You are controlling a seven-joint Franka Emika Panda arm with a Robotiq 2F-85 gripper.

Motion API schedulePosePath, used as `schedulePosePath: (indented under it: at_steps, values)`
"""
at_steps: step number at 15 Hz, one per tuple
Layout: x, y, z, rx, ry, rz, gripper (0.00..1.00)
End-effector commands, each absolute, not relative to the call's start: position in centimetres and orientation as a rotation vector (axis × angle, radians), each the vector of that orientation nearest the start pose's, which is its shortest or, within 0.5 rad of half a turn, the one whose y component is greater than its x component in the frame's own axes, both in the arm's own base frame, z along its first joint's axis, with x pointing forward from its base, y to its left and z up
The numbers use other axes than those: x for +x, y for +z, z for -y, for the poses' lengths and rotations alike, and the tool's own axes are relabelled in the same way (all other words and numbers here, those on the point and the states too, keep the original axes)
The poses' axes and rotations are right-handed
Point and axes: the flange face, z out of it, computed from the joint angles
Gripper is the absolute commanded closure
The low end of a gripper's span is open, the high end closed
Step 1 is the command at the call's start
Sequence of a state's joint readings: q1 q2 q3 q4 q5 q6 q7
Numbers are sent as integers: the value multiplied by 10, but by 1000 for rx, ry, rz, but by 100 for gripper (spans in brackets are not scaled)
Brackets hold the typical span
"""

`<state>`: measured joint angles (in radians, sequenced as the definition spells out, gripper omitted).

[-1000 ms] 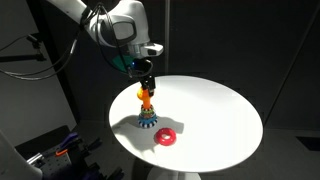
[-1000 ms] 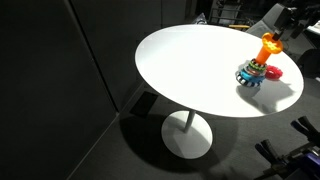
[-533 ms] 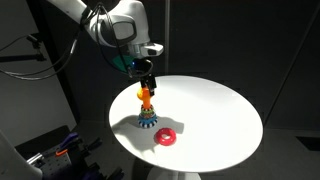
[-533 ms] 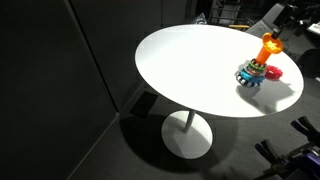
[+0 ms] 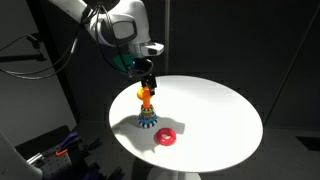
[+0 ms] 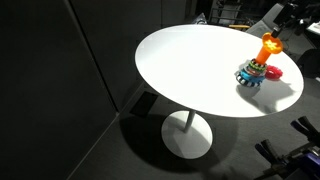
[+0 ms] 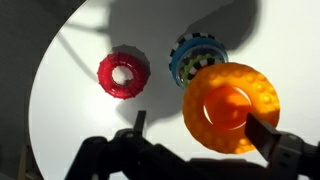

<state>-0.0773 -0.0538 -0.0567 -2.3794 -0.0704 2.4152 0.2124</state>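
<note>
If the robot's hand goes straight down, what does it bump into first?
Most likely the orange ring on top of the stacking toy. The open hand hangs just above it, pointing down. The red ring lies off to the side.

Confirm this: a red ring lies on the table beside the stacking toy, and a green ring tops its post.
Wrong colour: the top ring is orange, not green, as the wrist view shows. The red ring does lie beside the stacking toy.

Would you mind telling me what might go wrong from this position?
The orange ring sits high on the stacker, with open jaws close over it; a sideways move might clip it and tip the toy. The red ring lies loose beside the base and could be knocked along the table.
</note>
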Motion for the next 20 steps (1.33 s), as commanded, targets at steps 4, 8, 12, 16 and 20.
schedulePosePath:
  at_steps: [4,8,12,16,20]
  values:
    - [498,363,71,-3117,-158,-526,0]
    - [499,366,72,-3113,-165,-537,0]
    - [501,367,71,-3105,-165,-562,0]
    - [503,370,71,-3089,-167,-611,0]
    - [504,374,70,-3070,-161,-667,0]
